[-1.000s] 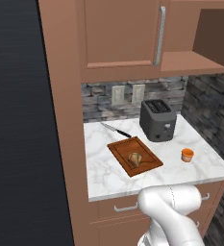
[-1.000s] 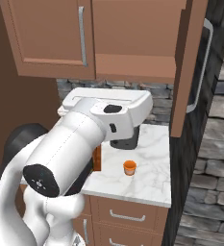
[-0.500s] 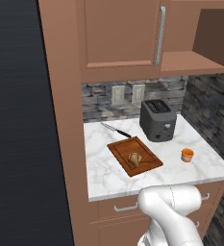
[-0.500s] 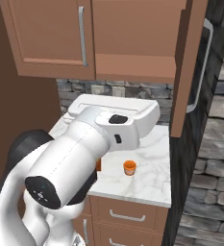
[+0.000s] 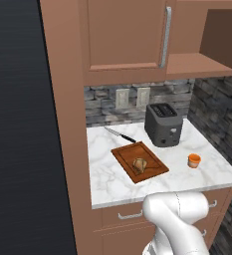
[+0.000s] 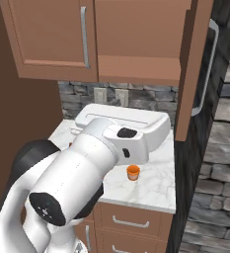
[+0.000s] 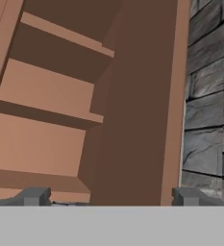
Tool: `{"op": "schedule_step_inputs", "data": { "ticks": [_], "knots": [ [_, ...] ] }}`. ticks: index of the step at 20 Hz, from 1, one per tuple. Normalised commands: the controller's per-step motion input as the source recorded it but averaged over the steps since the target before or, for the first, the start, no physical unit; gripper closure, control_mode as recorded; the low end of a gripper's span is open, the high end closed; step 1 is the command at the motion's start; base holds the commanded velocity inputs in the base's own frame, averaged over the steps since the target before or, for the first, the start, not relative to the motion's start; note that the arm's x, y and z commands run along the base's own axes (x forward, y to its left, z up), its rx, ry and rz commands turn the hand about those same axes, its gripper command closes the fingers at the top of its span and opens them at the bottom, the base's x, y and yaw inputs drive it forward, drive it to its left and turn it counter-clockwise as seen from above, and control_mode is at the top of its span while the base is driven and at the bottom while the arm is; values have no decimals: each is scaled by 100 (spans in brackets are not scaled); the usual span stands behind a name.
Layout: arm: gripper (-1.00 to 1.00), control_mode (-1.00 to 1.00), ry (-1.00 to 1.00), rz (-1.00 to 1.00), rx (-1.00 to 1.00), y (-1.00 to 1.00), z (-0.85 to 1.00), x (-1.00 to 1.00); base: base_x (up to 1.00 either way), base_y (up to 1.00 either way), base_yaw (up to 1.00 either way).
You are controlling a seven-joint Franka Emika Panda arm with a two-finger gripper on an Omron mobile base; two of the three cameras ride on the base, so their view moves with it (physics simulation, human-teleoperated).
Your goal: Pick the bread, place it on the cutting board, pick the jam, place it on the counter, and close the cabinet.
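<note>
Facing the open cabinet [image 7: 60,96], the gripper [image 7: 108,196] has its two dark tips spread far apart with nothing between them, so it is released and empty; the hand view looks up past bare shelves to the inner face of the swung-out door [image 7: 137,105], which fits a hand being lined up to push that door shut. Only that step looks left: the bread [image 5: 140,164] lies on the cutting board [image 5: 127,157], and the jam [image 5: 194,160] stands upright on the marble counter [image 5: 105,174], well apart from the board and in front of the toaster [image 5: 163,124]. A knife [image 5: 120,134] lies just behind the board. From the right base view the door [image 6: 195,64] stands edge-on beside the stone wall [image 6: 225,123], its bar handle [image 6: 208,69] on the far face, with the jam [image 6: 133,172] below it. Against the frame half a second earlier, the arm's white link [image 6: 121,126] sits a little lower in that view and hides more of the counter behind it, while bread, jam and board lie where they did
</note>
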Motion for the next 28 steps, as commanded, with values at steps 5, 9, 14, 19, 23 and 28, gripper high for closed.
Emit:
{"op": "schedule_step_inputs", "data": {
  "ticks": [5, 9, 14, 19, 23, 28],
  "knots": [
    [-100, -100, 0, -1, 0, -9, -6, -6, 0, 0, 0],
    [-100, -100, 0, 0, 0, -14, -12, -3, 0, 0, 0],
    [-100, -100, 0, 0, 0, -13, -12, -1, 0, 0, 0],
    [-100, -100, 0, -1, 0, -9, -12, 0, 0, 0, 0],
    [-100, -100, 0, -1, 0, -7, -14, 0, 0, 0, 0],
    [-100, -100, 0, -1, 0, -5, -12, 0, 0, 0, 0]
  ]
}}
